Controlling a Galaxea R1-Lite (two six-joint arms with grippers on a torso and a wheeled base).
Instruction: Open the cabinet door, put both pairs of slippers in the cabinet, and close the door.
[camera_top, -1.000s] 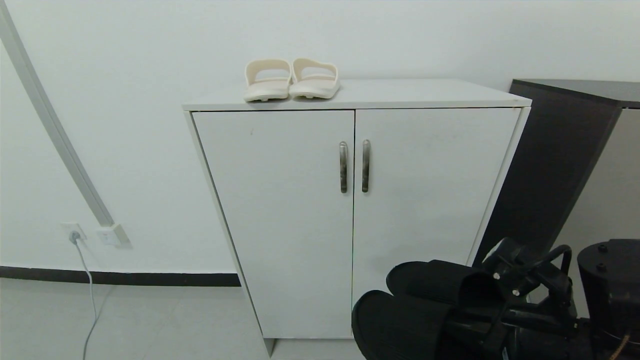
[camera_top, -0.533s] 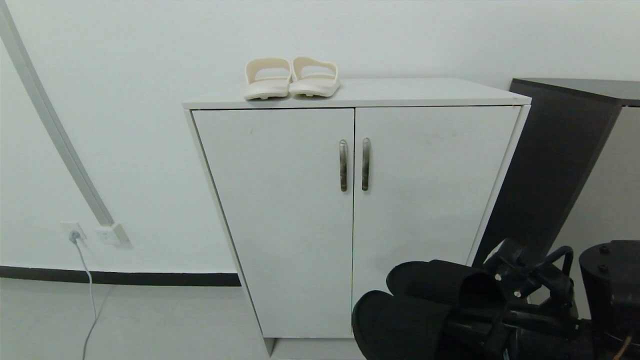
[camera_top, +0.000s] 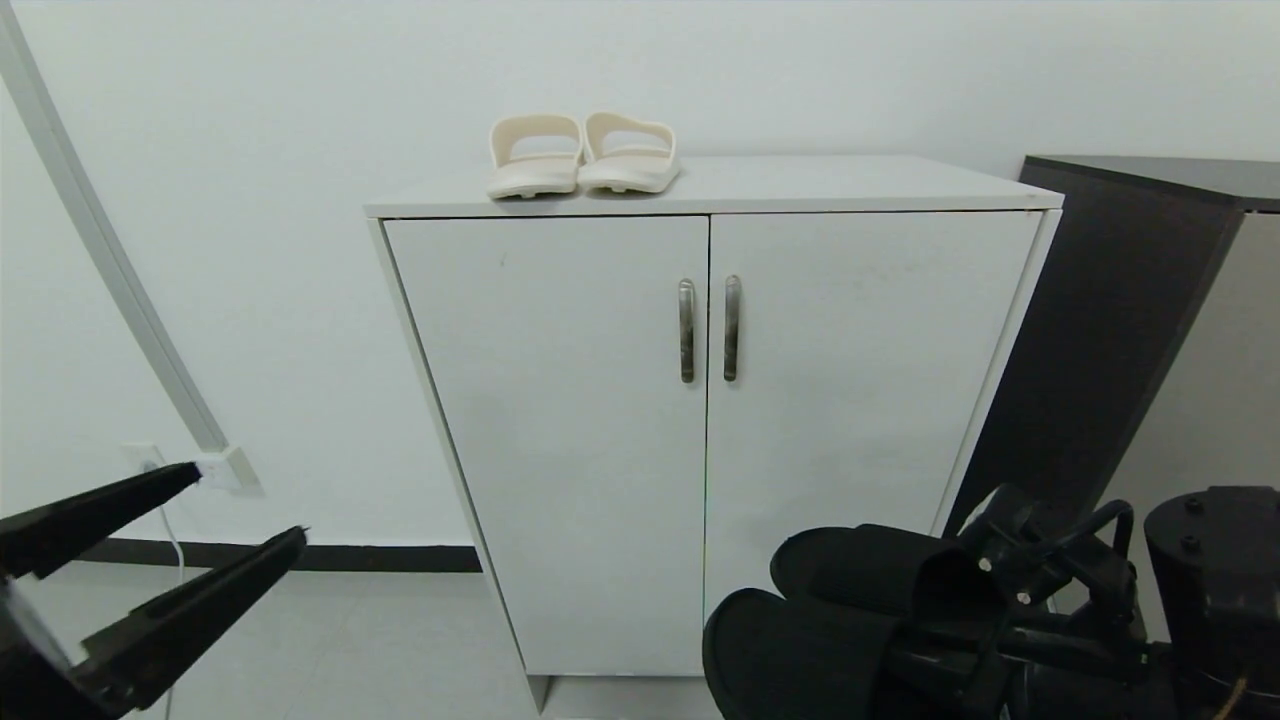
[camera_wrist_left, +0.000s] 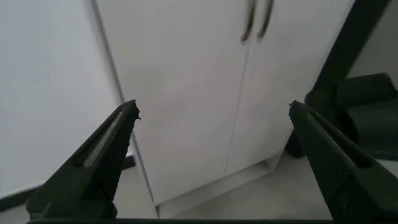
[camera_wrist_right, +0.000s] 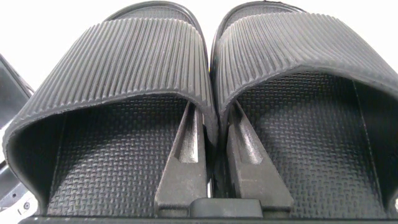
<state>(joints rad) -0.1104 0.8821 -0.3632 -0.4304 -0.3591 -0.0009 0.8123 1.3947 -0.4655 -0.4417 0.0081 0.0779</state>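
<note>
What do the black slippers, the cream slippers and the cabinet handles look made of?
Black slippers: likely soft rubber or foam, matte; ribbed straps, diamond-textured footbeds. Cream slippers: probably moulded foam, smooth and matte, one-piece look. Handles: seemingly brushed metal, dull grey sheen.

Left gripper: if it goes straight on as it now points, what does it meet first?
Probably the left door, low down. The open left gripper faces it with nothing between them, though the depth is unclear.
</note>
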